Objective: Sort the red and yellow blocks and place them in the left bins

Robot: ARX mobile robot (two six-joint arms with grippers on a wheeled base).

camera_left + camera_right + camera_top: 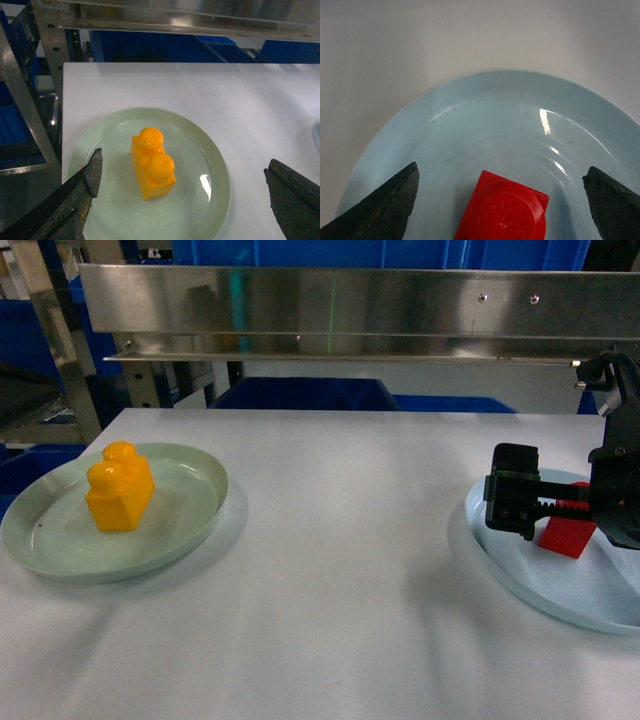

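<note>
The orange-yellow block with two studs stands upright in the left bin, a pale green shallow dish. In the left wrist view my left gripper hangs open above that block and dish, with its dark fingers wide apart. Only a dark part of it shows at the left edge of the head view. The small red block sits in a pale blue dish at the right. My right gripper is low over it and open. From the right wrist the red block lies between the spread fingertips of the gripper, untouched.
A steel shelf rail runs across the back, with blue crates behind and below it. A metal rack frame stands off the white table's left edge. White tabletop lies between the two dishes.
</note>
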